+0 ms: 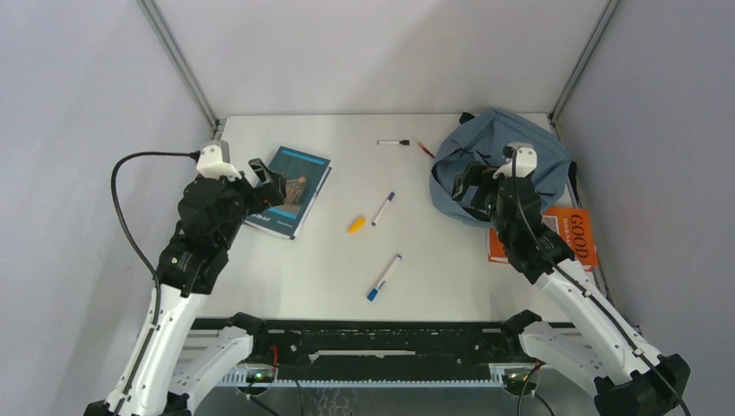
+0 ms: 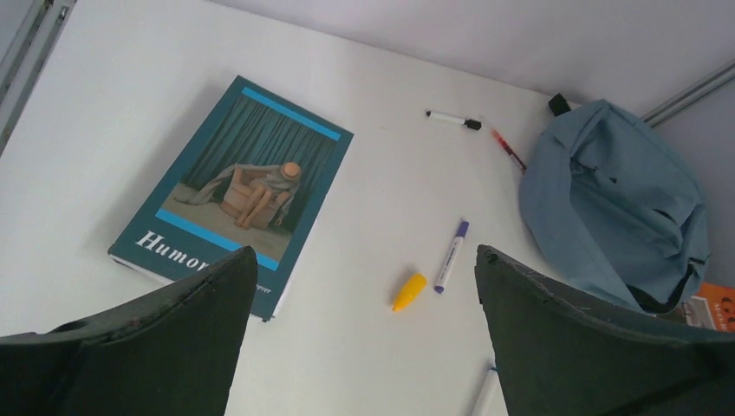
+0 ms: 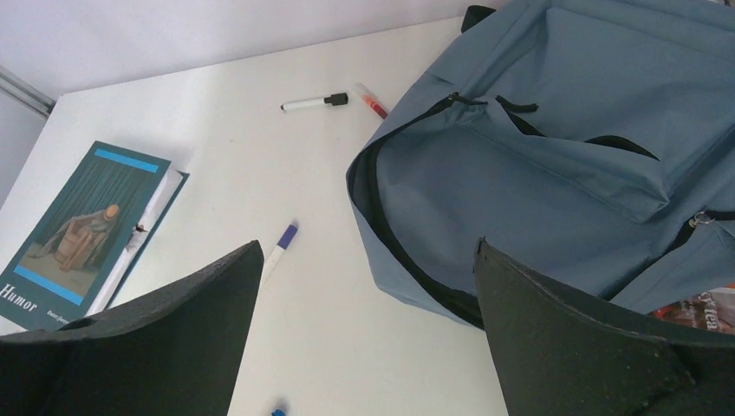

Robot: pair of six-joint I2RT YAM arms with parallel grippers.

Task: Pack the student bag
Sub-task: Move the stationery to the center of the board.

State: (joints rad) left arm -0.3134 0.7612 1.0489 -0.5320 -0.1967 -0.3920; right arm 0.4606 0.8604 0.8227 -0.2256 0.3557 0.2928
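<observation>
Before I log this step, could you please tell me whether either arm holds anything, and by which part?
Nothing is held: the left gripper, by the book, and the right gripper, by the student bag, both have jaws wide open, empty.

On the table [image 1: 451, 295] I count 1 student bag [image 1: 481, 134] and 2 books: 1 teal book [image 1: 299, 173] and 1 orange book [image 1: 582, 227]. There are 3 markers: 1 black-capped marker [image 1: 393, 142], 1 purple-capped marker [image 1: 383, 208] and 1 blue-capped marker [image 1: 383, 277]. There is also 1 red pen [image 1: 425, 149] and 1 small yellow object [image 1: 356, 224].
</observation>
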